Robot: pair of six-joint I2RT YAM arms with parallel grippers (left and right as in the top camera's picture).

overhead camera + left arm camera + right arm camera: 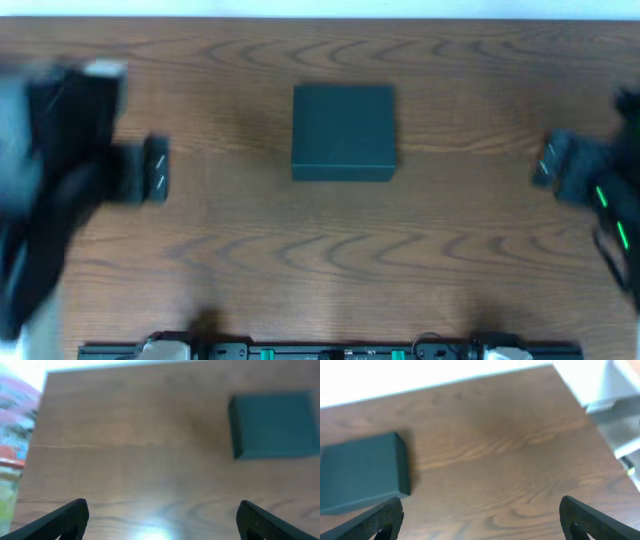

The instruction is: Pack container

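Observation:
The container (343, 130) is a dark teal-green square box with its lid shut, standing on the wooden table a little behind the middle. It also shows at the upper right of the left wrist view (274, 425) and at the left of the right wrist view (362, 471). My left gripper (157, 168) is open and empty at the left side of the table, well apart from the box; its fingers spread wide in the left wrist view (161, 519). My right gripper (546, 160) is open and empty at the right side, its fingers wide in the right wrist view (481, 517).
The wooden table (250, 230) stretches between the arms. Its far edge shows in both wrist views. A dark rail with fittings (330, 351) runs along the near edge. Blurred colourful objects (12, 440) lie beyond the table's left edge.

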